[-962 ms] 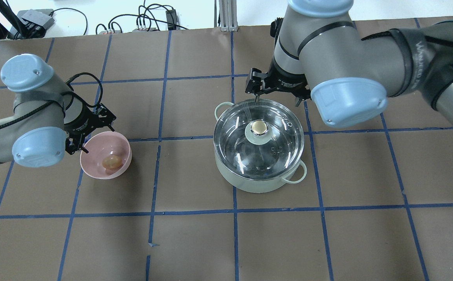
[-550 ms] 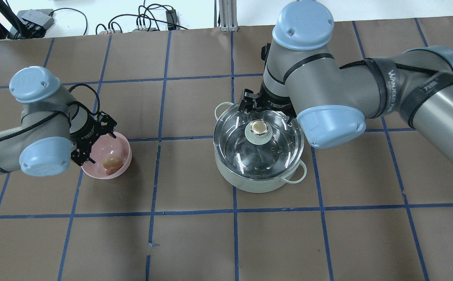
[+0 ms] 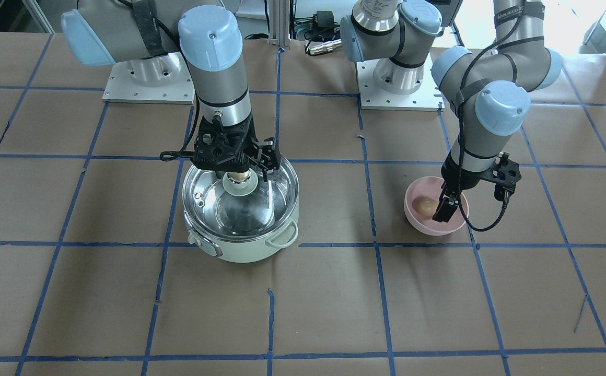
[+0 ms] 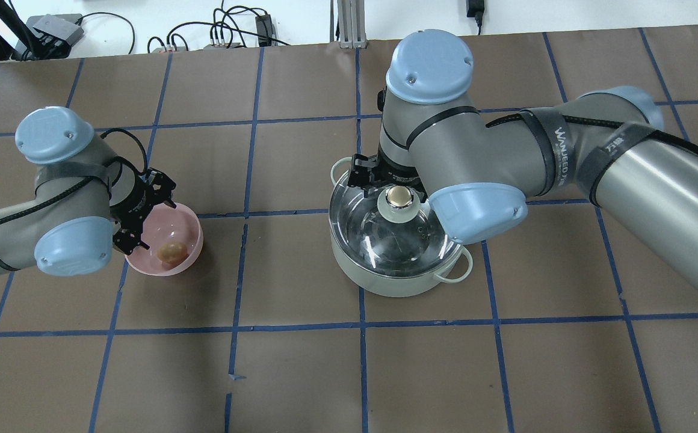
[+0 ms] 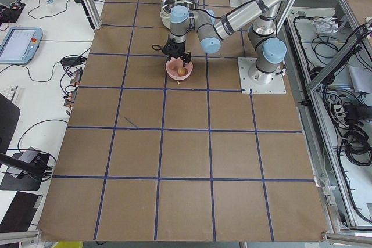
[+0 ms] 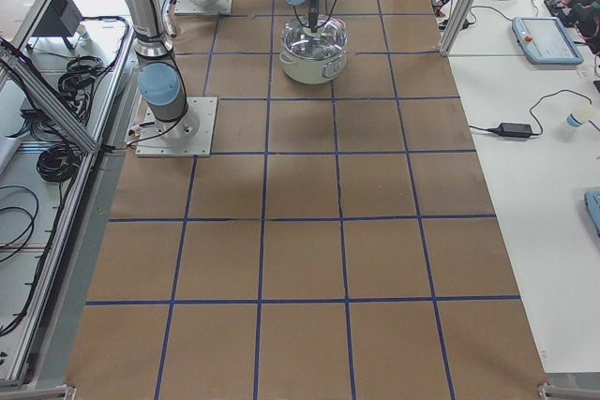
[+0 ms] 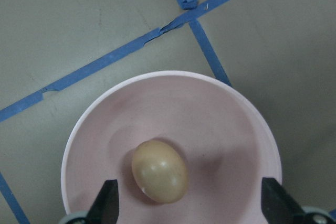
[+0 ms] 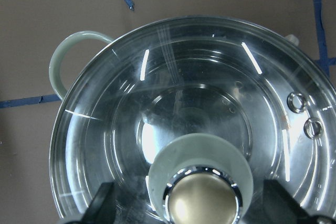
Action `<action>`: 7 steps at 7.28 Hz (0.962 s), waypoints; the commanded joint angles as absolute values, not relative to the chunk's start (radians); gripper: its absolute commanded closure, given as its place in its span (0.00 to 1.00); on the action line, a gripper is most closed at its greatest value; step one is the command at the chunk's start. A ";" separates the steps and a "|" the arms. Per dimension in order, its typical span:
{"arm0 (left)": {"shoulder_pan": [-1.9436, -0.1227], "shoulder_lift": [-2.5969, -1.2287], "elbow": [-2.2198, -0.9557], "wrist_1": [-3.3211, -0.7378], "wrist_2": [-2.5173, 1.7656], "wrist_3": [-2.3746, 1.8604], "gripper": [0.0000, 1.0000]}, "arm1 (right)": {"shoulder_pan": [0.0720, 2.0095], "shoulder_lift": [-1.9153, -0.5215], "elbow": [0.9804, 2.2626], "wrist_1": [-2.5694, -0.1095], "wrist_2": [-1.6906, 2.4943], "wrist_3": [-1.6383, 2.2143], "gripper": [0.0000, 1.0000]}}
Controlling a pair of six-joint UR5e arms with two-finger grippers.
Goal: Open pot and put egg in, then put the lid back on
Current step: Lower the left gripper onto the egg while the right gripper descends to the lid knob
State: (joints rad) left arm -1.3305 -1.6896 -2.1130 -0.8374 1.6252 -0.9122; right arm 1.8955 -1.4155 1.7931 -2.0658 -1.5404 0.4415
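The pot (image 4: 397, 282) stands mid-table with the glass lid (image 4: 379, 234) on it. My right gripper (image 3: 237, 168) hovers just above the lid's gold knob (image 8: 202, 200), jaws open on either side of it, touching nothing. The egg (image 7: 160, 170) lies in a pink bowl (image 7: 210, 108) to the pot's left in the overhead view. My left gripper (image 7: 191, 208) hangs over the bowl, open and empty, with the egg (image 4: 170, 251) just ahead of its fingertips (image 7: 107, 203).
Brown paper with blue tape lines covers the table (image 4: 301, 373). The arm bases (image 3: 402, 83) stand at the robot's edge. Cables and power boxes (image 4: 222, 30) lie beyond the far edge.
My right gripper has moved from beyond the pot's far rim to over the lid knob. My left gripper has shifted a little further over the bowl towards the egg.
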 commanded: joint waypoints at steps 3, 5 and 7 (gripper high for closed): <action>-1.339 -1.706 -2.138 -0.802 1.629 -1.015 0.05 | 1.896 -1.411 1.795 -2.086 -1.552 0.433 0.26; -1.338 -1.724 -2.166 -0.715 1.628 -1.019 0.05 | 1.896 -1.411 1.801 -2.083 -1.555 0.433 0.36; -1.332 -1.727 -2.192 -0.716 1.628 -1.017 0.05 | 1.896 -1.411 1.801 -2.083 -1.557 0.433 0.41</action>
